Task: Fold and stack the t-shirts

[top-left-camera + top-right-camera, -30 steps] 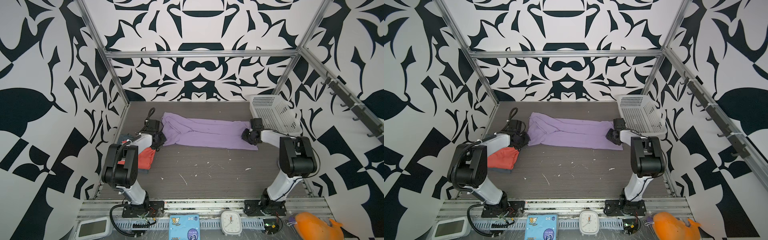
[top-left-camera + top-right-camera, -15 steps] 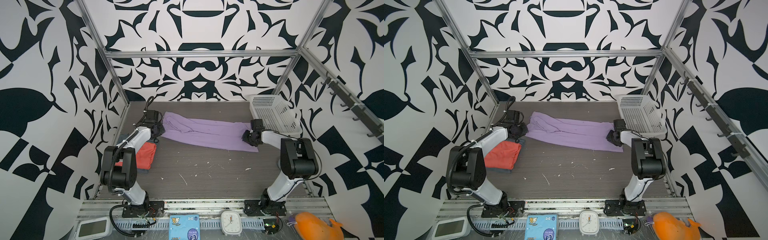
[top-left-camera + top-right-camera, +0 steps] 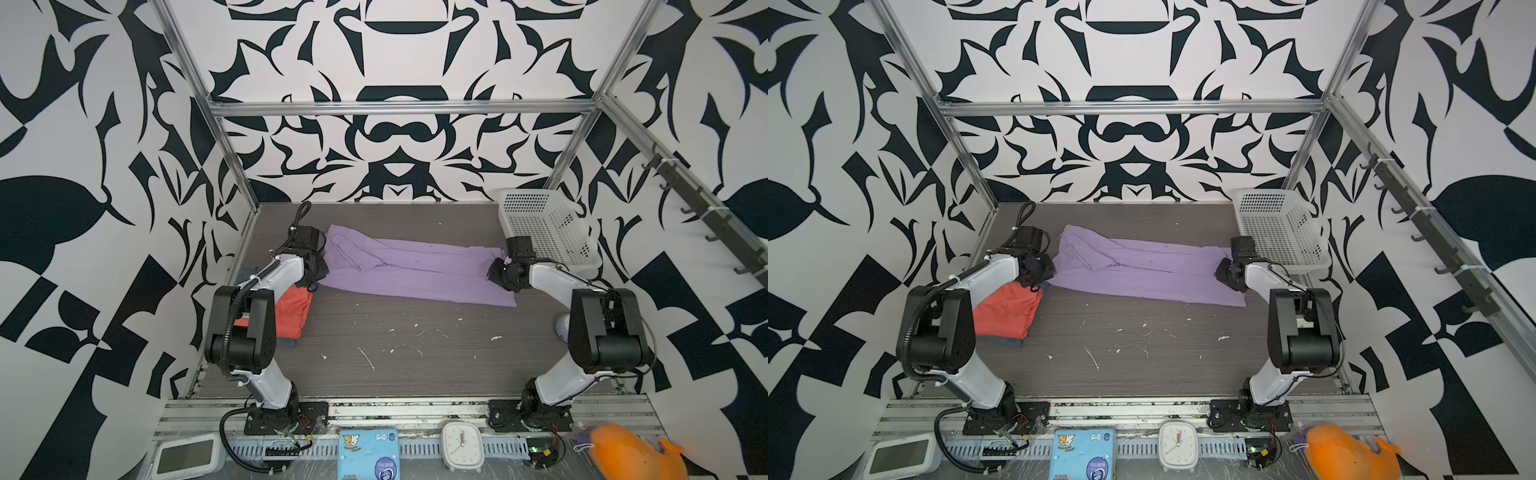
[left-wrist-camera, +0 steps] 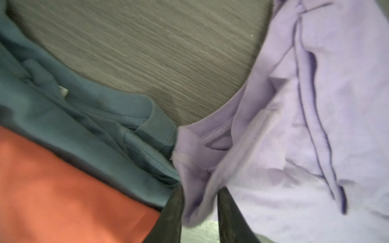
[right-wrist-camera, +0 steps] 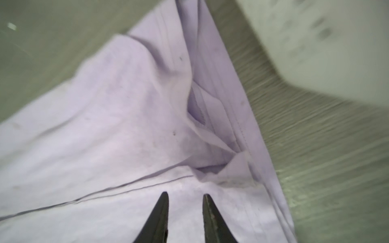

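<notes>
We judge the lavender t-shirt (image 3: pixel 415 270), a long strip across the far table (image 3: pixel 395 345), needs both ends pinched squarely and lifted together. The left gripper (image 4: pixel 201 191) straddles its left corner, and we cannot tell if it grips. The right gripper (image 5: pixel 185 194) hovers parted and empty over the right end. We count three t-shirts: the lavender one, plus the coral-red t-shirt (image 3: pixel 293 311) lying on the grey-blue t-shirt (image 4: pixel 84 117) at the left.
</notes>
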### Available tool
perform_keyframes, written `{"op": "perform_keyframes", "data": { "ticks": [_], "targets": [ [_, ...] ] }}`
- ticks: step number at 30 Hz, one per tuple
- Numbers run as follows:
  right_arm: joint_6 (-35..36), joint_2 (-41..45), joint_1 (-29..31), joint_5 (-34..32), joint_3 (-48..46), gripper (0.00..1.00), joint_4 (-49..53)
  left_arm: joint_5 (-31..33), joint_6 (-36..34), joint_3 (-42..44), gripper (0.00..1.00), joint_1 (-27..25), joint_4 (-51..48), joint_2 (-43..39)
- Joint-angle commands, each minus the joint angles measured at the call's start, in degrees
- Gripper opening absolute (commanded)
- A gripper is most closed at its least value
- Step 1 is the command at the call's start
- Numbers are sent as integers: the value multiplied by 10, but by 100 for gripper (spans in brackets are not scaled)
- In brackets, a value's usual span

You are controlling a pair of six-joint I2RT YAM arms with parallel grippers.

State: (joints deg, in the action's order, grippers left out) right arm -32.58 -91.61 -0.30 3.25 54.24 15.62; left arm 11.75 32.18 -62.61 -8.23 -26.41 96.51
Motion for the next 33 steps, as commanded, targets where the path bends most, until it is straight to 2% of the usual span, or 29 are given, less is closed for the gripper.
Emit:
{"op": "perform_keyframes", "data": {
  "ticks": [1, 6, 9, 13, 18, 25, 33],
  "targets": [
    [5, 46, -3, 13, 20, 32, 4, 40, 8, -17, 39, 2, -31, -9],
    [10, 58, 1, 25, 44, 33, 7, 32, 10, -38, 45, -6, -28, -45],
    [11, 47, 7, 28, 60, 33, 3, 2, 11, -65, 48, -22, -26, -45],
    [13, 17, 24, 27, 78, 33, -10, -61, 27, -95, 50, -44, -1, -15],
    [19, -33, 41, 23, 93, 33, -39, -138, 72, -127, 50, -56, 50, 65],
    [33, -90, 41, 1, 110, 32, -38, -137, 129, -132, 50, -58, 110, 142],
    [37, -95, 44, -20, 82, 32, 1, -114, 136, -147, 51, -58, 121, 203]
  ]
}}
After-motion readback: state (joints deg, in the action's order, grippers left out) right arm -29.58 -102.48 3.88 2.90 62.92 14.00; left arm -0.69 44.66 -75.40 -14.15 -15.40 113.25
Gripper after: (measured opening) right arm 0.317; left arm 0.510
